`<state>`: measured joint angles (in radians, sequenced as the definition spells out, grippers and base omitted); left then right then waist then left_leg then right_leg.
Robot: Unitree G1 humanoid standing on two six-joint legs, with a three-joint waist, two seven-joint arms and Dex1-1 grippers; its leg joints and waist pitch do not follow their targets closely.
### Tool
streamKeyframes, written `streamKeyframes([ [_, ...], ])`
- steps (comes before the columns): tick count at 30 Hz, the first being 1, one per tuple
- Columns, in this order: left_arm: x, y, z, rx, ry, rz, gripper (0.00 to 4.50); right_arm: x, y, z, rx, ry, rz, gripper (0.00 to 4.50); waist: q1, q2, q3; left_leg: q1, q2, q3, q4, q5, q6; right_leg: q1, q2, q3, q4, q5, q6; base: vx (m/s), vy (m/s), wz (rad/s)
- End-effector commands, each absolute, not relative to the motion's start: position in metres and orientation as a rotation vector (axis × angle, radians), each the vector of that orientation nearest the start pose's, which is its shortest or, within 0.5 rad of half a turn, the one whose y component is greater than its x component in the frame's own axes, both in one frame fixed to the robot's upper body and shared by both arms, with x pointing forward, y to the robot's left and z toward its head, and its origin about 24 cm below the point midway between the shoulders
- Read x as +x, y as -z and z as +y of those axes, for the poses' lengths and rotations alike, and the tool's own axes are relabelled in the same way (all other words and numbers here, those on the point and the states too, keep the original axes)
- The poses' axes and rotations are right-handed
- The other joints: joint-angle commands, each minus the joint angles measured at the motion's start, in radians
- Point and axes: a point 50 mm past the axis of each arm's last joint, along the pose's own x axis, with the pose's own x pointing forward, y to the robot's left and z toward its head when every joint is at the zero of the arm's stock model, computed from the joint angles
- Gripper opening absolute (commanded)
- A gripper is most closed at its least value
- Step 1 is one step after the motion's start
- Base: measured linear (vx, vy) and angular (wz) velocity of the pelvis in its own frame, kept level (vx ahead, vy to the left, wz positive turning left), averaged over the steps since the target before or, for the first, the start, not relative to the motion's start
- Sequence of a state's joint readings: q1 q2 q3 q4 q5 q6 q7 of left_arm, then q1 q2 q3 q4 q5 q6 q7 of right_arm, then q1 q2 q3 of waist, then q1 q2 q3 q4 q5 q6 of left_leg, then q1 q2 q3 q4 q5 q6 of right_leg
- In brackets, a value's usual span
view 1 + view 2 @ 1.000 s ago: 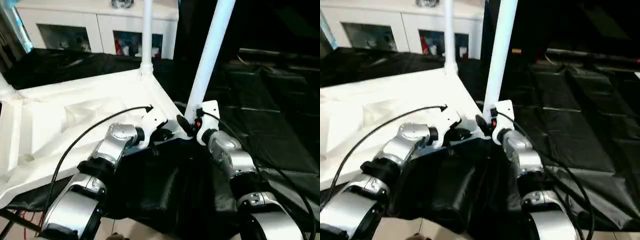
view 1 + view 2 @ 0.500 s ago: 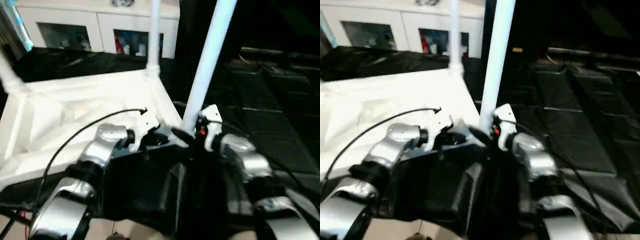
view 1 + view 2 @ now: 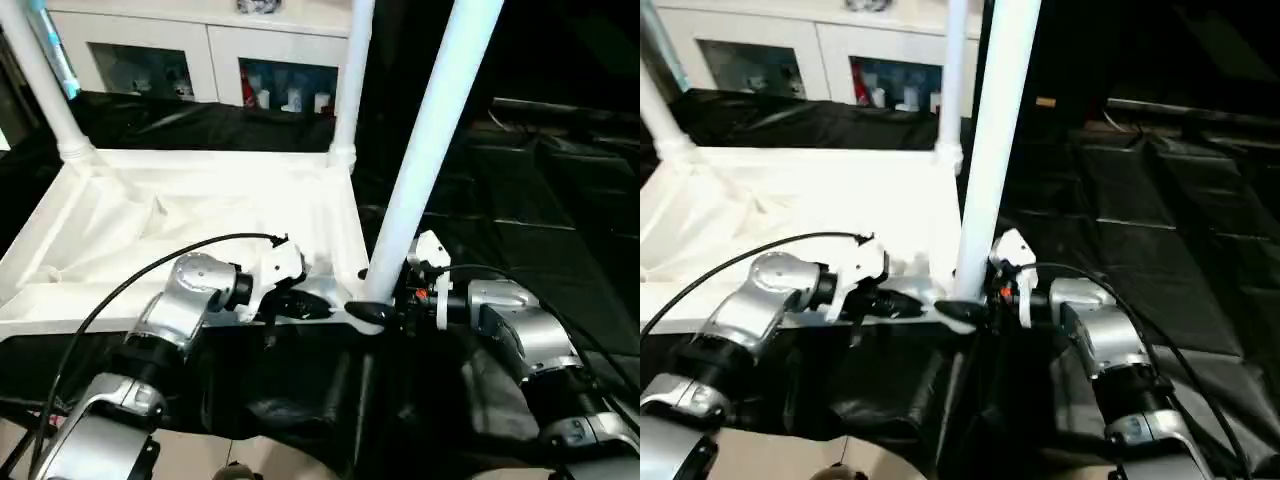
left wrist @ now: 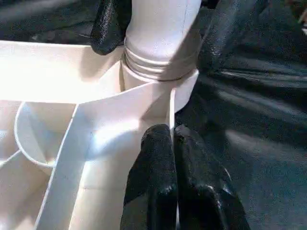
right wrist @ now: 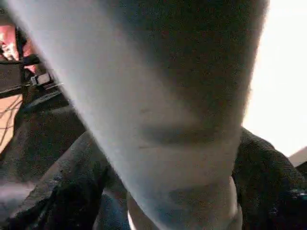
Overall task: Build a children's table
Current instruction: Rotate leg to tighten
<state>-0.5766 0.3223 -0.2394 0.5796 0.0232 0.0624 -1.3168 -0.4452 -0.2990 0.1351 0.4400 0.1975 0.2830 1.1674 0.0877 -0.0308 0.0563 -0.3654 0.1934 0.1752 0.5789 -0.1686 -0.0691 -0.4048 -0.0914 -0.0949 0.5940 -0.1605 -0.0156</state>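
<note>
Both my black-fingered grippers work the upturned white plastic table's [image 3: 200,215] near right corner: left gripper [image 4: 171,136] pinched together on a thin rib, right gripper [image 3: 385,312] clamped around the long white tubular leg [image 3: 425,150].

One upturned children's table [image 3: 200,215] lies on black sheeting, with three white legs [image 3: 430,150] standing up from its corners. Two tools work at its near edge, the left tool [image 3: 310,303] and the right tool [image 3: 385,312]. Behind stands one white cabinet [image 3: 200,50].
</note>
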Motion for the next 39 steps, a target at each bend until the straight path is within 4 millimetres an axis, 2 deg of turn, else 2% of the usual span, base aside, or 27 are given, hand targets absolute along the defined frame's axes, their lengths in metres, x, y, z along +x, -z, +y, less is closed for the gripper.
streamKeyframes([
  [1, 0.308, -0.065, 0.105, 0.326, 1.515, 0.302, 0.0, 0.288, -0.041, -0.114, 0.037, -1.358, 0.405, 3.34, -0.004, 0.002, -0.065, 0.012, 0.046, -0.008, -0.073, -0.282, 0.024, 0.048, -0.065, 0.055, -0.076, -0.328, -0.191, 0.0, 0.0, 0.0],
  [5, 0.312, -0.064, 0.106, 0.328, 1.456, 0.313, 0.0, 0.289, -0.041, -0.112, 0.049, -1.345, 0.403, 3.06, -0.003, 0.0, -0.065, 0.012, 0.045, -0.007, -0.072, -0.275, 0.024, 0.048, -0.064, 0.055, -0.077, -0.328, -0.189, 0.0, 0.0, 0.0],
  [7, 0.315, -0.064, 0.104, 0.315, 1.425, 0.304, 0.0, 0.291, -0.04, -0.11, 0.051, -1.306, 0.4, 2.76, -0.003, 0.001, -0.065, 0.012, 0.045, -0.007, -0.072, -0.273, 0.023, 0.047, -0.065, 0.055, -0.076, -0.331, -0.187, 0.0, 0.0, 0.0],
  [11, 0.319, -0.065, 0.101, 0.305, 1.383, 0.295, 0.0, 0.296, -0.036, -0.106, 0.05, -1.212, 0.392, 2.63, -0.008, -0.001, -0.062, 0.014, 0.042, -0.01, -0.073, -0.301, 0.009, 0.044, -0.066, 0.054, -0.083, -0.392, -0.167, 0.0, 0.0, 0.0],
  [12, 0.325, -0.066, 0.095, 0.297, 1.319, 0.288, 0.0, 0.303, -0.031, -0.102, 0.048, -1.096, 0.39, 2.6, -0.008, -0.002, -0.062, 0.015, 0.042, -0.01, -0.073, -0.302, 0.008, 0.044, -0.067, 0.055, -0.084, -0.397, -0.164, 0.0, 0.0, 0.0],
  [13, 0.33, -0.066, 0.091, 0.293, 1.27, 0.287, 0.0, 0.308, -0.027, -0.1, 0.052, -1.023, 0.39, 2.6, -0.015, -0.001, -0.061, 0.013, 0.04, -0.01, -0.074, -0.306, -0.004, 0.038, -0.066, 0.055, -0.085, -0.412, -0.159, 0.0, 0.0, 0.0],
  [14, 0.334, -0.067, 0.086, 0.289, 1.23, 0.286, 0.0, 0.311, -0.024, -0.098, 0.059, -0.957, 0.403, 2.58, -0.021, -0.003, -0.06, 0.014, 0.038, -0.016, -0.075, -0.323, -0.019, 0.042, -0.067, 0.05, -0.087, -0.449, -0.15, 0.0, 0.0, 0.0],
  [16, 0.338, -0.067, 0.081, 0.283, 1.186, 0.284, 0.0, 0.313, -0.021, -0.095, 0.064, -0.896, 0.416, 2.48, -0.032, -0.004, -0.061, 0.015, 0.037, -0.017, -0.072, -0.34, -0.016, 0.041, -0.068, 0.05, -0.094, -0.472, -0.137, 0.0, 0.0, 0.0],
  [17, 0.339, -0.067, 0.08, 0.281, 1.173, 0.283, 0.0, 0.314, -0.02, -0.094, 0.065, -0.879, 0.421, 2.43, -0.032, -0.004, -0.061, 0.015, 0.037, -0.017, -0.072, -0.34, -0.016, 0.041, -0.068, 0.05, -0.094, -0.472, -0.137, 0.0, 0.0, 0.0],
  [18, 0.341, -0.068, 0.076, 0.276, 1.147, 0.28, 0.0, 0.317, -0.018, -0.092, 0.069, -0.825, 0.428, 2.39, -0.036, -0.005, -0.062, 0.009, 0.036, -0.017, -0.073, -0.331, -0.007, 0.045, -0.067, 0.05, -0.093, -0.465, -0.132, 0.0, 0.0, 0.0],
  [19, 0.345, -0.069, 0.07, 0.271, 1.102, 0.275, 0.0, 0.321, -0.016, -0.088, 0.089, -0.744, 0.43, 2.36, -0.039, -0.001, -0.061, 0.012, 0.035, -0.015, -0.072, -0.332, -0.003, 0.039, -0.065, 0.051, -0.096, -0.463, -0.132, 0.0, 0.0, 0.0],
  [20, 0.347, -0.07, 0.068, 0.269, 1.083, 0.274, 0.0, 0.322, -0.015, -0.086, 0.098, -0.709, 0.431, 2.36, -0.043, -0.003, -0.06, 0.016, 0.032, -0.013, -0.07, -0.343, -0.007, 0.034, -0.064, 0.05, -0.097, -0.482, -0.131, 0.0, 0.0, 0.0],
  [21, 0.35, -0.071, 0.063, 0.271, 1.055, 0.265, 0.0, 0.326, -0.015, -0.081, 0.123, -0.652, 0.426, 2.36, -0.044, -0.003, -0.062, 0.017, 0.03, -0.015, -0.07, -0.343, -0.008, 0.037, -0.064, 0.047, -0.098, -0.492, -0.128, 0.0, 0.0, 0.0],
  [22, 0.35, -0.072, 0.061, 0.27, 1.055, 0.258, 0.0, 0.328, -0.016, -0.078, 0.135, -0.635, 0.419, 2.36, -0.044, 0.002, -0.063, 0.017, 0.032, -0.016, -0.07, -0.341, -0.009, 0.038, -0.065, 0.048, -0.1, -0.488, -0.126, 0.0, 0.0, 0.0],
  [23, 0.35, -0.073, 0.06, 0.269, 1.053, 0.254, 0.0, 0.329, -0.017, -0.076, 0.143, -0.621, 0.414, 2.36, -0.046, 0.0, -0.062, 0.016, 0.033, -0.016, -0.071, -0.343, -0.007, 0.038, -0.065, 0.049, -0.1, -0.479, -0.128, 0.0, 0.0, 0.0],
  [24, 0.35, -0.073, 0.059, 0.272, 1.063, 0.245, 0.0, 0.33, -0.019, -0.073, 0.145, -0.627, 0.391, 2.36, -0.05, -0.001, -0.064, 0.011, 0.033, -0.017, -0.072, -0.34, -0.003, 0.042, -0.063, 0.048, -0.096, -0.456, -0.132, 0.0, 0.0, 0.0],
  [27, 0.348, -0.073, 0.056, 0.274, 1.091, 0.229, 0.0, 0.332, -0.026, -0.064, 0.169, -0.664, 0.334, 2.36, -0.05, -0.001, -0.067, 0.01, 0.034, -0.013, -0.071, -0.323, 0.011, 0.044, -0.062, 0.051, -0.09, -0.384, -0.156, 0.0, 0.0, 0.0],
  [28, 0.348, -0.073, 0.057, 0.276, 1.098, 0.226, 0.0, 0.332, -0.027, -0.063, 0.181, -0.673, 0.331, 2.76, -0.049, -0.003, -0.066, 0.01, 0.034, -0.012, -0.072, -0.311, 0.021, 0.045, -0.061, 0.052, -0.087, -0.362, -0.169, 0.0, 0.0, 0.0],
  [31, 0.346, -0.071, 0.059, 0.279, 1.117, 0.226, 0.0, 0.331, -0.029, -0.062, 0.227, -0.702, 0.321, 2.89, -0.049, -0.004, -0.065, 0.009, 0.035, -0.011, -0.072, -0.311, 0.03, 0.047, -0.063, 0.052, -0.087, -0.362, -0.173, 0.0, 0.0, 0.0],
  [32, 0.344, -0.07, 0.061, 0.284, 1.135, 0.226, 0.0, 0.331, -0.03, -0.062, 0.226, -0.727, 0.317, 3.11, -0.049, -0.003, -0.065, 0.008, 0.035, -0.012, -0.073, -0.311, 0.03, 0.048, -0.062, 0.051, -0.087, -0.368, -0.172, 0.0, 0.0, 0.0],
  [35, 0.339, -0.069, 0.064, 0.298, 1.196, 0.219, 0.0, 0.327, -0.034, -0.064, 0.204, -0.827, 0.303, 3.38, -0.047, -0.004, -0.065, 0.008, 0.035, -0.011, -0.072, -0.311, 0.036, 0.051, -0.063, 0.053, -0.087, -0.364, -0.172, 0.0, 0.0, 0.0],
  [39, 0.331, -0.068, 0.071, 0.316, 1.286, 0.222, 0.0, 0.321, -0.037, -0.073, 0.167, -0.939, 0.296, 3.43, -0.044, -0.001, -0.064, 0.011, 0.04, -0.011, -0.074, -0.297, 0.039, 0.049, -0.064, 0.055, -0.084, -0.345, -0.184, 0.0, 0.0, 0.0],
])
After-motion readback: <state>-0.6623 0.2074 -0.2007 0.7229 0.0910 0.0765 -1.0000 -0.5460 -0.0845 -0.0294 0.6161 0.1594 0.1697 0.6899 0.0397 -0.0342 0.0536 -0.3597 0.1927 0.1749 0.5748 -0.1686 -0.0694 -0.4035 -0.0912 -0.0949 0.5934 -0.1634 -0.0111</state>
